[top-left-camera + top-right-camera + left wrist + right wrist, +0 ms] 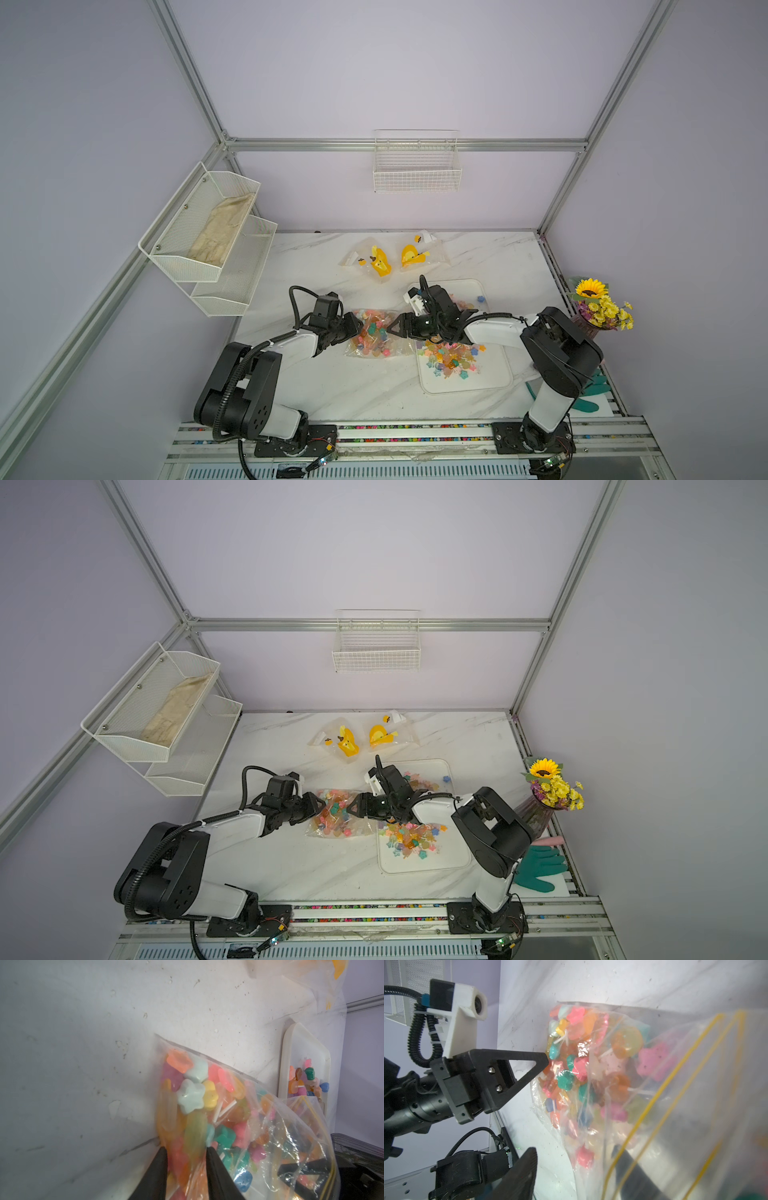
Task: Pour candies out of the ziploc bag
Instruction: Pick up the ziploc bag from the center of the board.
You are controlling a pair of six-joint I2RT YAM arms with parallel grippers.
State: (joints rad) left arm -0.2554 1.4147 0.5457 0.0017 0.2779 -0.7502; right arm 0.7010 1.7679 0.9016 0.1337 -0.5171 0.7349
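The clear ziploc bag (374,337) (336,817) lies on the marble table between my two arms, filled with candies (192,1095) (572,1064) in many colours. My left gripper (356,328) (186,1151) is closing on the bag's closed bottom end, with plastic and candies between its fingers but not yet pinched. At the bag's yellow-lined mouth (675,1093) my right gripper (390,329) (574,1150) stands open. One of its fingers (629,1169) is inside the bag, the other (527,1167) outside. More candies (451,359) (411,837) lie heaped on the white tray (465,384) just right of the bag.
Two flat bags with yellow prints (376,261) (417,252) lie at the back of the table. A vase of yellow flowers (598,309) and a green glove (590,392) sit at the right edge. White mesh shelves (208,232) hang on the left wall.
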